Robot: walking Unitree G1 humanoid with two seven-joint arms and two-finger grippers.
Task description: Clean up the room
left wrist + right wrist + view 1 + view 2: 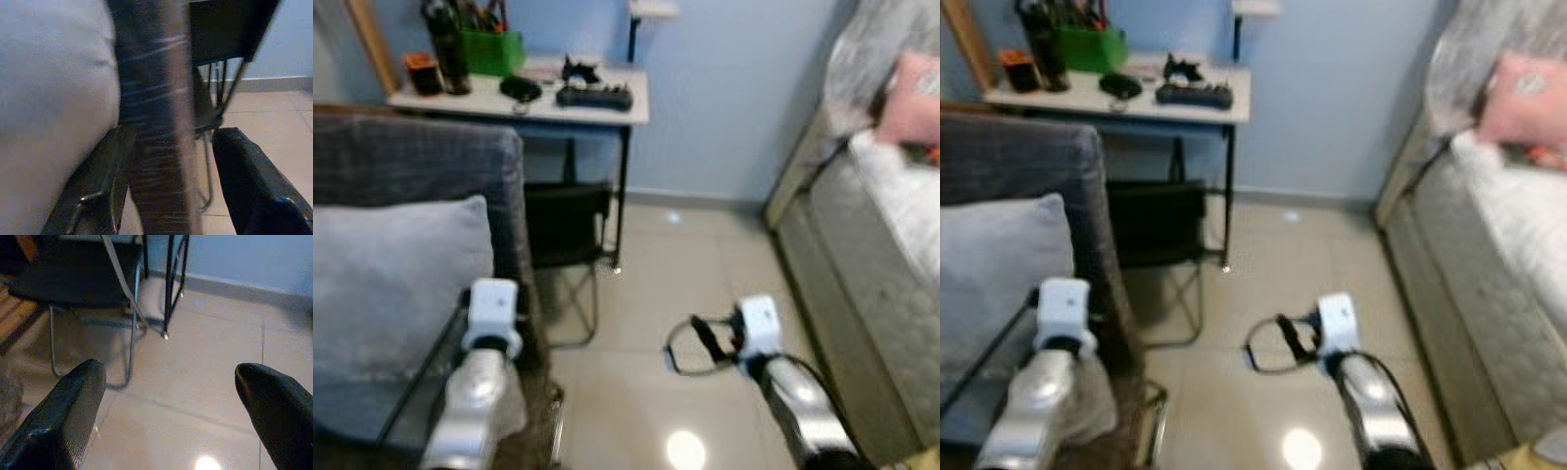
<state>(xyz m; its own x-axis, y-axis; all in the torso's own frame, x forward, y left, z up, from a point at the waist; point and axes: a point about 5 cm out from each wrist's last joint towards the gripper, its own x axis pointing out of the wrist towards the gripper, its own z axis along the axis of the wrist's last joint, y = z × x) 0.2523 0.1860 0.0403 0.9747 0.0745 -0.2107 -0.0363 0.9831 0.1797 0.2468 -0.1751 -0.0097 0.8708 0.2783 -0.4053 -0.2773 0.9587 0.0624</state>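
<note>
My left arm [489, 328] is raised beside a dark armchair [421, 157] that holds a grey cushion [391, 284]. In the left wrist view my left gripper [166, 191] is open, and the armchair's dark side runs up between its fingers [93, 196]. My right gripper [703, 338] hangs over the tiled floor [705, 255]. The right wrist view shows it [171, 401] wide open with nothing between its fingertips [68, 411]. A pink pillow [913, 98] lies on the bed [881, 255] at the right.
A white desk [533, 98] against the blue wall carries a green bin [491, 49], a dark bottle [448, 49], an orange cup [423, 73] and black items [595, 96]. Under it stands a black folding chair [566, 230]. Open floor lies between armchair and bed.
</note>
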